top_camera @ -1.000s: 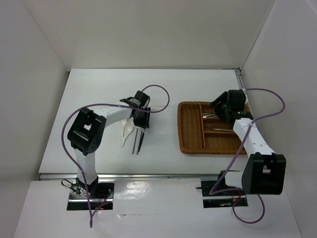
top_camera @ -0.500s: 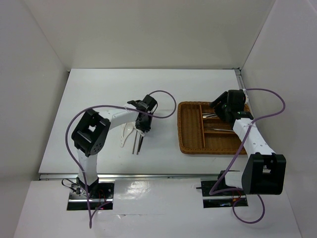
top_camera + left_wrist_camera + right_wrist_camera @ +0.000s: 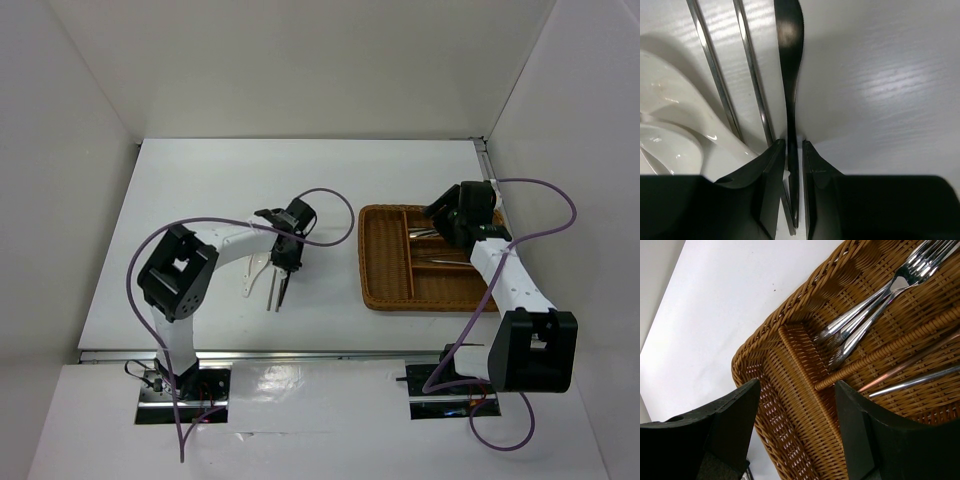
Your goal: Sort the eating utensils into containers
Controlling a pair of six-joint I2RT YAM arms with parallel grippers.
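White table (image 3: 190, 190), left jaws closing on dark utensil (image 3: 788, 60), far end cut off

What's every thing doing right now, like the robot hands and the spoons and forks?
left gripper: closing on the dark utensil
dark utensil: flat on the table, between the fingers
white spoons: lying loose on the table
thin sticks: two, side by side on the table
right gripper: open, empty, above the tray
forks: bunched in one tray slot
tray: partly filled
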